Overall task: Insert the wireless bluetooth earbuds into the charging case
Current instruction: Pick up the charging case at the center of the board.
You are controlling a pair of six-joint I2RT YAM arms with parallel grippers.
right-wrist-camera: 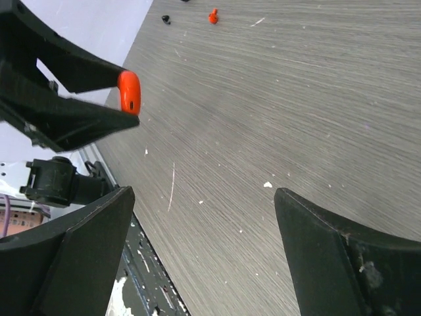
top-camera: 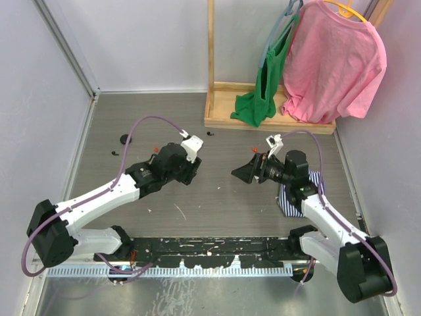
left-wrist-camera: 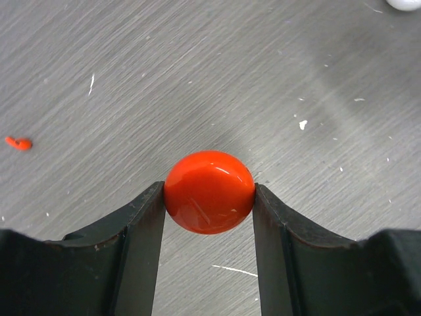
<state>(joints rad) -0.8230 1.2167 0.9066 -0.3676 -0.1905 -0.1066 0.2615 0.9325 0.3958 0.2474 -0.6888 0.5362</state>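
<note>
Sitting pinched by its rim between the two black fingers of the left tool (left-wrist-camera: 209,190), the glossy red round plastic charging case (left-wrist-camera: 208,181) is left of the surface's middle. A tiny red plastic earbud (left-wrist-camera: 18,143) lies on the grey wood-grain surface (left-wrist-camera: 197,66) farther left, well apart from the case. A tiny black earbud (right-wrist-camera: 166,19) lies near it. The right tool (right-wrist-camera: 204,197) faces the case from the right, spread wide with nothing between its fingers. A pink shirt (top-camera: 335,62) hangs on a wooden rack (top-camera: 211,66) at the far right.
</note>
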